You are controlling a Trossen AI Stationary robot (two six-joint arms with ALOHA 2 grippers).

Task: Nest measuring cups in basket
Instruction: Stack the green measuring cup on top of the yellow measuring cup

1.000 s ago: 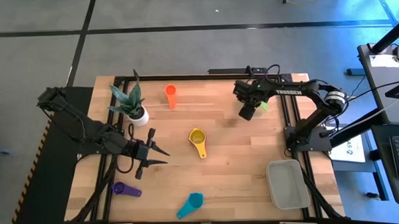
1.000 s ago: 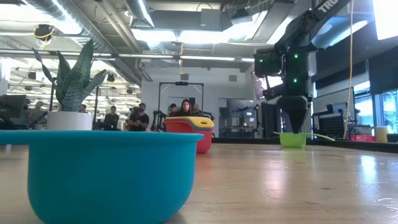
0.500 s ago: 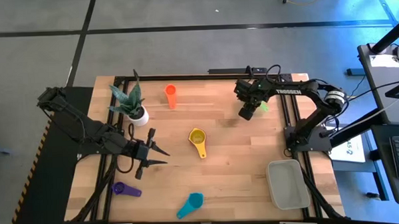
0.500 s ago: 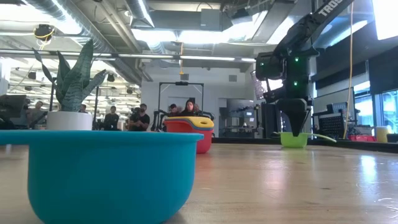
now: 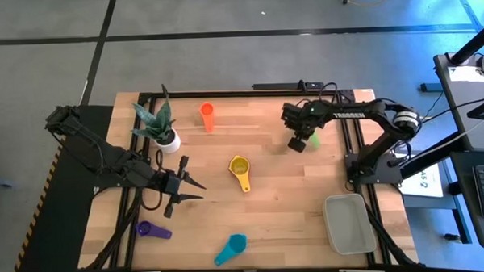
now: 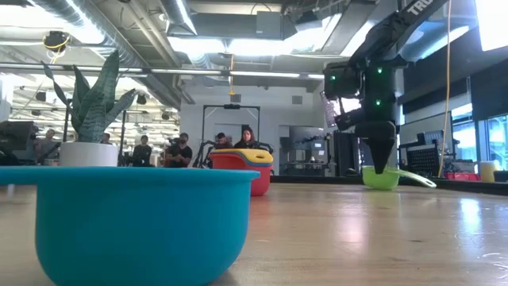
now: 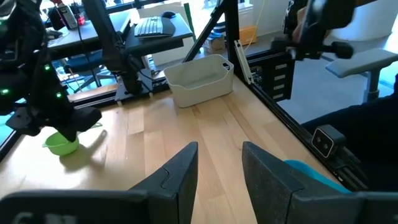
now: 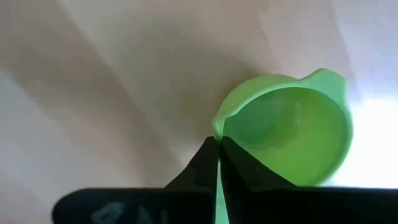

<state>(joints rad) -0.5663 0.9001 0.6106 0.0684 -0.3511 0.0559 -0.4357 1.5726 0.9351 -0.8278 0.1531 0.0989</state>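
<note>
One cup in hand: right gripper (image 5: 297, 142) pinched closed on green cup (image 5: 312, 137) rim, upper right of high view. Next: carry left to yellow cup, middle of table. Left gripper (image 5: 187, 186) idle, fingers apart.

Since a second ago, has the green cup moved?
Yes. In the low view the green cup, pinched by the right gripper, now sits lifted and tilted, handle down, against the table; it sat flat before.
</note>
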